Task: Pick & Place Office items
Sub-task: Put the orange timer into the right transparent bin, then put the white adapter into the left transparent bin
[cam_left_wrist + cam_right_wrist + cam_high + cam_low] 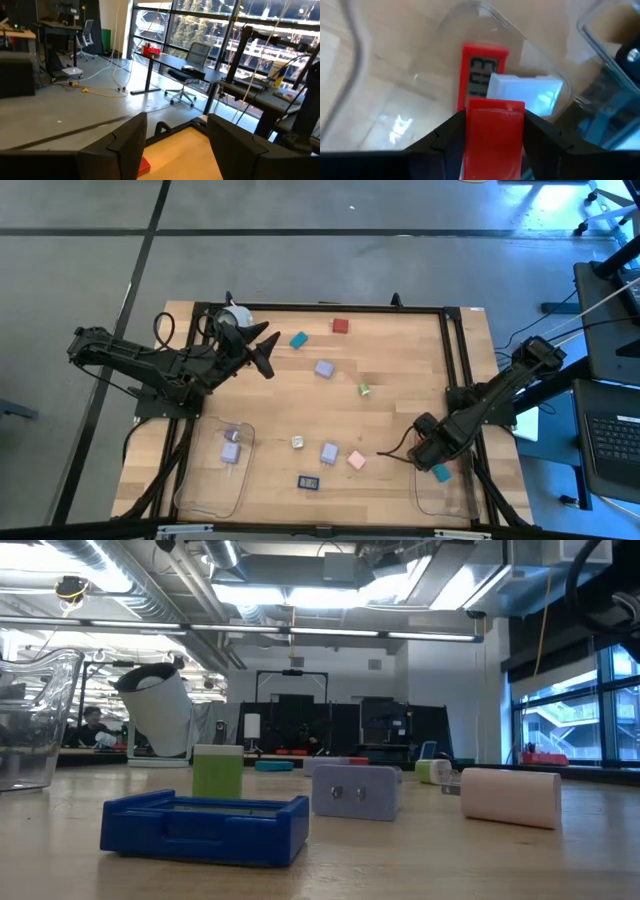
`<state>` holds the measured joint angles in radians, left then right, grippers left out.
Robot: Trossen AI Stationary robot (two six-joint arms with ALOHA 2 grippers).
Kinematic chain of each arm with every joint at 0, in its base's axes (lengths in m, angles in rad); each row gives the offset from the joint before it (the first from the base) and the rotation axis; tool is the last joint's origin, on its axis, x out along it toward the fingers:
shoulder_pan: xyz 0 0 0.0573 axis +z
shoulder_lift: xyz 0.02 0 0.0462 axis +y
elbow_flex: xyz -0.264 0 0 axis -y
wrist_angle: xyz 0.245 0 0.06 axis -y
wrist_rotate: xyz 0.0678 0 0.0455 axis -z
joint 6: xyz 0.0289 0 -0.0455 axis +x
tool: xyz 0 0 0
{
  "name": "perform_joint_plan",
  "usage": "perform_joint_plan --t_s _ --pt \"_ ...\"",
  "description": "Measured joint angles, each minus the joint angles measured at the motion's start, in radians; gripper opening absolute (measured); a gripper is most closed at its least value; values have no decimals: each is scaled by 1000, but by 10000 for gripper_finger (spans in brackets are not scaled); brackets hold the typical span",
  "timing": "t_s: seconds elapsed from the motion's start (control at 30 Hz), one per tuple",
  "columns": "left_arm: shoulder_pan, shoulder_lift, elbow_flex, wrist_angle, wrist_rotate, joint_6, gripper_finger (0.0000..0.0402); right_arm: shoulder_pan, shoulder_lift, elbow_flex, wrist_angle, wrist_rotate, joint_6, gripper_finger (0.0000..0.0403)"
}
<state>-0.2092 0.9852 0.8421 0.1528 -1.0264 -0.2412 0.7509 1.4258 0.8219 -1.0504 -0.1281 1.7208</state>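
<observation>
My right gripper (428, 452) points down over the clear tray (452, 498) at the table's near right and is shut on a red block (495, 131). In that tray lie a red piece with a display (481, 75), a pale blue piece (525, 92) and a teal piece (440, 472). My left gripper (262, 355) hovers open and level at the far left, with nothing between its fingers. Loose on the table lie red (340, 326), teal (298, 339), lavender (323, 368), green (364, 389), white (297, 442), pink (356, 460) and dark blue (309, 482) pieces. My right gripper pinches the red block by two opposite sides (470, 127) between its two fingers. The fingers come from above, pointing down. The block sits between them over the tray's inside, above the pieces lying there.
A second clear tray (205, 485) at the near left holds lavender pieces (231, 448). A white round object with a dark centre (235, 315) stands at the far left, close to my left gripper. A dark frame (448, 350) runs along the table's far and right sides.
</observation>
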Motion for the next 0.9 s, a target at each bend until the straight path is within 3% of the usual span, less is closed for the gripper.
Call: perform_joint_plan --t_s 0.33,0.57,0.77,0.9 --pt "0 0 0 0 0 -37 204 0 0 0 2 6 22 214" --pt "0 0 0 0 78 -37 205 -1 0 15 -4 -125 -5 244" --pt "0 0 0 0 83 -35 203 -11 0 136 -15 -155 -124 235" --pt "0 0 0 0 79 -34 205 -36 0 257 -42 -70 -200 217"
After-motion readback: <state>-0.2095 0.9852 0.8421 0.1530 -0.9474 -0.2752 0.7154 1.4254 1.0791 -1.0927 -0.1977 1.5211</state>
